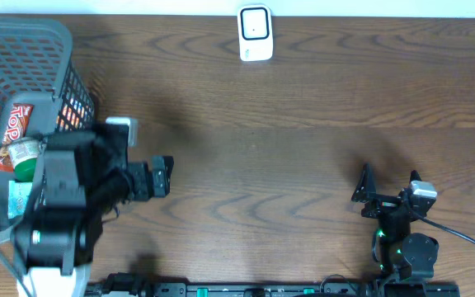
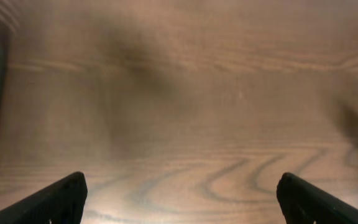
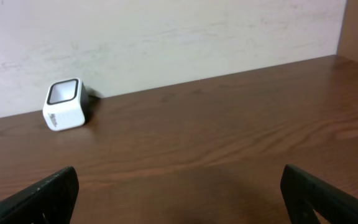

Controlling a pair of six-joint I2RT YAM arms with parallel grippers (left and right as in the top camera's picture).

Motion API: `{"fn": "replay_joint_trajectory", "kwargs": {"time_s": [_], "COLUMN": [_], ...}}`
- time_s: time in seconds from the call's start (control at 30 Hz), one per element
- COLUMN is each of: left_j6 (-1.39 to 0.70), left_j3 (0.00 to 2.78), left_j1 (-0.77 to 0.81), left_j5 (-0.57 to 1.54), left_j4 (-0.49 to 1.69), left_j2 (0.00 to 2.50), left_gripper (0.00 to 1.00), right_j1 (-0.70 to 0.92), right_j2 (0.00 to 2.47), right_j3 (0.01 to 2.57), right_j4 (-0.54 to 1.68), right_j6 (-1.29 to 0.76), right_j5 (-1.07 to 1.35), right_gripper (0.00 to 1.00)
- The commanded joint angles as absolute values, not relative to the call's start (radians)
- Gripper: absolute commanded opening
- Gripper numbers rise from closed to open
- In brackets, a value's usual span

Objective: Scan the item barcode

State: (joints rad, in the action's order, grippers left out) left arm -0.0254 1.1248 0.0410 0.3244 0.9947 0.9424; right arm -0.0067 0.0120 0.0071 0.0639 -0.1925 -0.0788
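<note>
The brown wood-grain table (image 1: 287,107) fills the overhead view. A grey mesh basket (image 1: 25,62) stands at its far left edge, part of it running out of the picture. The bulky black left arm (image 1: 60,210) rises beside and partly over the basket's near corner. Its left tool (image 1: 168,176) points towards the middle of the table with the fingers spread wide apart, and only bare wood shows between them in the left wrist view. The smaller right arm (image 1: 406,247) sits at the near right edge. Its right tool (image 1: 388,173) is likewise spread wide and holds nothing, hanging above bare table and facing the back wall. A small white scanner (image 1: 255,33) with a dark window stands at the back edge, close to the wall, well apart from both tools. The goods lie inside the basket: a red packet (image 1: 16,124), a small tub with a green base (image 1: 25,161) just below it, and a pale teal packet (image 1: 19,198) partly hidden by the left arm. No barcode can be made out on any of them.
</note>
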Motion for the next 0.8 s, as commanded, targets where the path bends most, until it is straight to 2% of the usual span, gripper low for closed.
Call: {"fn": "replay_joint_trajectory", "kwargs": {"time_s": [0.0, 0.1, 0.23, 0.5, 0.6, 0.77], "left_j6": [-0.016, -0.022, -0.097, -0.29, -0.373, -0.391], "left_j3": [1.159, 1.228, 1.466, 1.908, 1.968, 1.969], "left_j1": [0.043, 0.043, 0.027, -0.057, -0.136, -0.331], "left_j5": [0.386, 0.389, 0.314, -0.121, -0.245, -0.252], "left_j4": [1.019, 1.065, 1.182, 1.346, 1.39, 1.431], "left_j2": [1.016, 1.061, 1.124, 1.222, 1.239, 1.286], "left_gripper": [0.98, 0.98, 0.98, 0.98, 0.98, 0.98], "right_j1": [0.002, 0.002, 0.002, 0.002, 0.002, 0.002], "right_j2": [0.007, 0.007, 0.007, 0.007, 0.007, 0.007], "right_j3": [0.006, 0.006, 0.006, 0.006, 0.006, 0.006], "right_j4": [0.068, 0.068, 0.068, 0.068, 0.068, 0.068], "right_j6": [-0.178, -0.178, -0.178, -0.178, -0.178, -0.178], "right_j5": [-0.08, -0.08, -0.08, -0.08, -0.08, -0.08], "right_gripper": [0.99, 0.99, 0.99, 0.99, 0.99, 0.99]}}
